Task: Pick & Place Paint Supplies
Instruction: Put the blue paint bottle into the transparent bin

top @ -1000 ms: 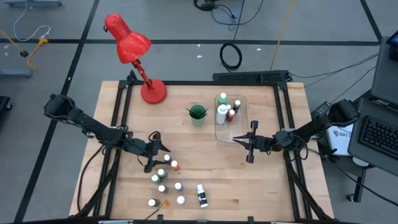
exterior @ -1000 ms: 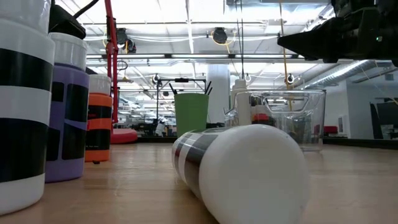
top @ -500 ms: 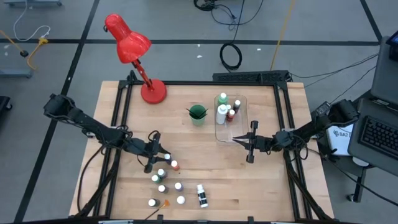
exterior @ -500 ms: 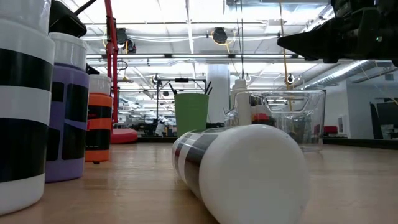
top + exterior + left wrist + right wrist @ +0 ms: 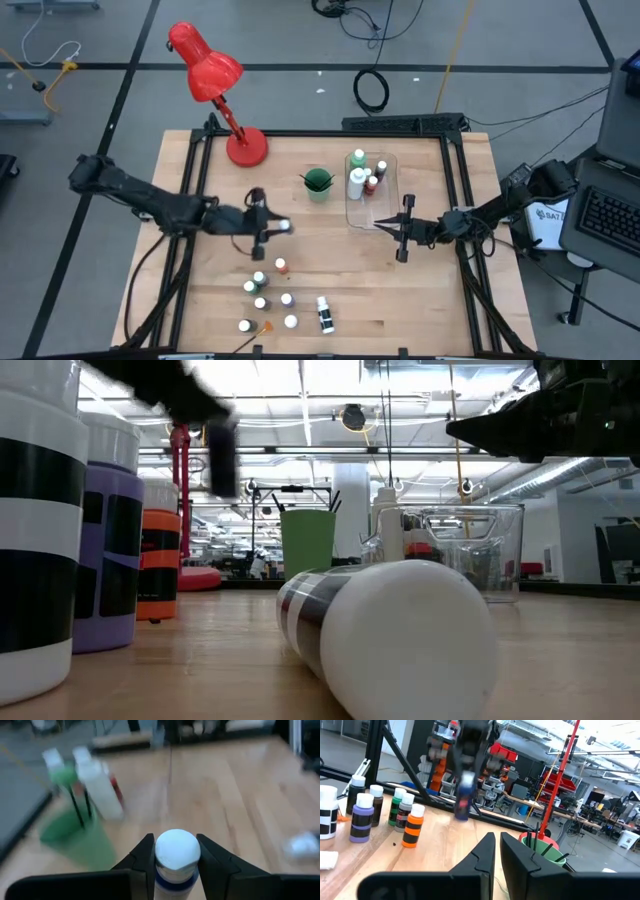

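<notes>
I work over a wooden table [image 5: 420, 300], and I place everything by the green cup [image 5: 318, 184] standing near its middle. The one red lamp [image 5: 215, 80] stands at the table's far left corner, well to the left of the cup. The one clear bin [image 5: 372, 188] sits just to the right of the cup; inside it I count one tall white bottle, one tall green one and at least two small ones. Dark brush handles [image 5: 334, 502] stick up out of the cup, too thin for me to count.

My left gripper [image 5: 268, 226] hangs above the table, a little to the left of the cup and nearer the front edge. Its fingers [image 5: 142, 857] are clamped on one small blue-banded paint bottle [image 5: 176, 857], the white cap showing between them. My right gripper [image 5: 404, 228] waits just in front of the bin, to the right of the cup, with its fingers pressed together and nothing between them.

Towards the front edge, left of the cup, I count about seven small bottles [image 5: 262, 290] standing in a loose cluster on the table, and one black-banded bottle [image 5: 324, 313] lying on its side beside them.
</notes>
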Controlling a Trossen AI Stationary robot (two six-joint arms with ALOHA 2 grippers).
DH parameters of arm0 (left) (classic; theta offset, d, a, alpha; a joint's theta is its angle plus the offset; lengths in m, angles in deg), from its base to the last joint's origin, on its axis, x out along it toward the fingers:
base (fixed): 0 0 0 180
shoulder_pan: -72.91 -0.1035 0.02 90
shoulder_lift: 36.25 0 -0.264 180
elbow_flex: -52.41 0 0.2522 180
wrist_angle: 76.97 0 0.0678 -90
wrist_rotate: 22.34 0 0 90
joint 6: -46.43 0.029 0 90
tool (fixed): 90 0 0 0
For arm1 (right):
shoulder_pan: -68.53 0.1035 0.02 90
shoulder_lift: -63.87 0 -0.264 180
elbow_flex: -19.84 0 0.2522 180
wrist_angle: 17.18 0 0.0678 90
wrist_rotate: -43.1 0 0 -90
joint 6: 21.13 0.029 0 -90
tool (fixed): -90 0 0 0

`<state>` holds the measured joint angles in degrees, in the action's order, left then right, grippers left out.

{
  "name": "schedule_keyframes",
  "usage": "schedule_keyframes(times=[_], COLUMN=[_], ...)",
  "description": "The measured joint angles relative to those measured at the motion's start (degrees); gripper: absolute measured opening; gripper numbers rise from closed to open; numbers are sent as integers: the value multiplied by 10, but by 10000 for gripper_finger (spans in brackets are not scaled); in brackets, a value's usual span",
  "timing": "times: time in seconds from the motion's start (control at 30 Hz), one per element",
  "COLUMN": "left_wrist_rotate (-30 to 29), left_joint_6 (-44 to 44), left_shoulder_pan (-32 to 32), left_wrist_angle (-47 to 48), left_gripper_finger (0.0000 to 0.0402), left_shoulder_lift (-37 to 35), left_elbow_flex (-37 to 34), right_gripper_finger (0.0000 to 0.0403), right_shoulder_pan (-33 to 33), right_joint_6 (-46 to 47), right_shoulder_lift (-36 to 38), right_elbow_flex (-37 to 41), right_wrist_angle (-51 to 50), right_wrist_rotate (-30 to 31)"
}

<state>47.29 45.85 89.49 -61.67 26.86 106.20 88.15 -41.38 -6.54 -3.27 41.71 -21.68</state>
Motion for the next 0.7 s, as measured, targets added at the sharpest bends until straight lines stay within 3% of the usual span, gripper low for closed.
schedule_keyframes(times=[0.13,0.3,0.5,0.7], left_wrist_rotate=[78,172,188,207], left_joint_6=[66,105,122,120], left_shoulder_pan=[-41,-100,-166,-194], left_wrist_angle=[-29,-49,-53,-81], left_gripper_finger=[99,99,99,99], left_shoulder_lift=[59,195,381,508], left_elbow_flex=[101,230,395,521], right_gripper_finger=[24,24,24,21], right_shoulder_pan=[7,31,106,198], right_joint_6=[0,0,18,-19], right_shoulder_lift=[22,105,211,251], right_elbow_flex=[0,1,1,10], right_wrist_angle=[-28,-153,-196,-207], right_wrist_rotate=[13,31,-40,-63])
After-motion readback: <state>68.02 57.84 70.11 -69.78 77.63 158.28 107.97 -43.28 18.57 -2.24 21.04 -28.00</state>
